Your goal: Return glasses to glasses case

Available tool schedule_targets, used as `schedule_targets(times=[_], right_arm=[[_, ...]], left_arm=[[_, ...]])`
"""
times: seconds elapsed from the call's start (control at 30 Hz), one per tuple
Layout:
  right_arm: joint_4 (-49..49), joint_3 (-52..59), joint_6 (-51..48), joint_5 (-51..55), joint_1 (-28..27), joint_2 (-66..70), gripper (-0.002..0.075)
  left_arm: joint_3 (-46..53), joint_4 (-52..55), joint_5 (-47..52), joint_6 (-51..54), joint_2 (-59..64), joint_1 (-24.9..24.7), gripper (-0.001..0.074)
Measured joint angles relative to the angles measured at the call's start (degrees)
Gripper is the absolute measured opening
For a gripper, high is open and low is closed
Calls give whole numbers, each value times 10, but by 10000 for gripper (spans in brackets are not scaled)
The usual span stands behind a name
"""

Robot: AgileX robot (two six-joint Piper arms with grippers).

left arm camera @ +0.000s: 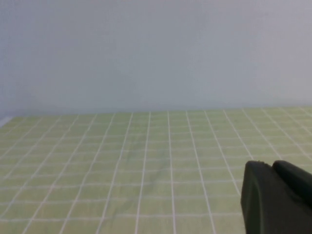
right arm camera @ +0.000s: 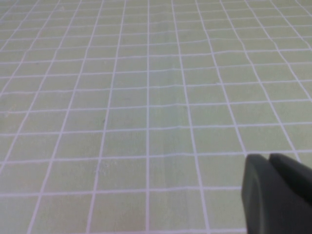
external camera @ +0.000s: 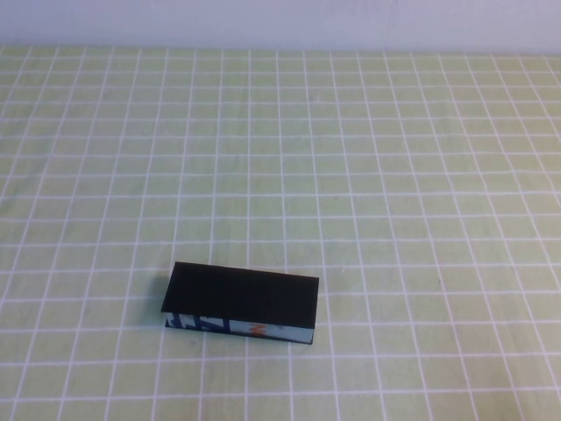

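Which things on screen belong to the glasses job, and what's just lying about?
Job:
- glasses case, lid shut, near the table's front edge, left of centre
- glasses: not visible in any view
- left gripper and right gripper: each seen only in its own wrist view, away from the case

Lying about:
- only the green checked tablecloth

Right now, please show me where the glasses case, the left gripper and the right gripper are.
glasses case [external camera: 241, 291], high view, on its closed black lid.
left gripper [left arm camera: 278, 197], left wrist view, on its dark finger part at the picture's edge.
right gripper [right arm camera: 275, 192], right wrist view, on its dark finger part above the checked cloth.
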Motion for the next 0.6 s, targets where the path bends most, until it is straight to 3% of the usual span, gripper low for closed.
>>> schedule_targets(times=[0.37,0.6], right_arm=[[0,0,0,0,0,-1,-11],[0,0,0,0,0,-1,-11]], left_arm=[[0,4,200,-13,-8,1,-2],[0,4,217,-14,-8,1,-2]])
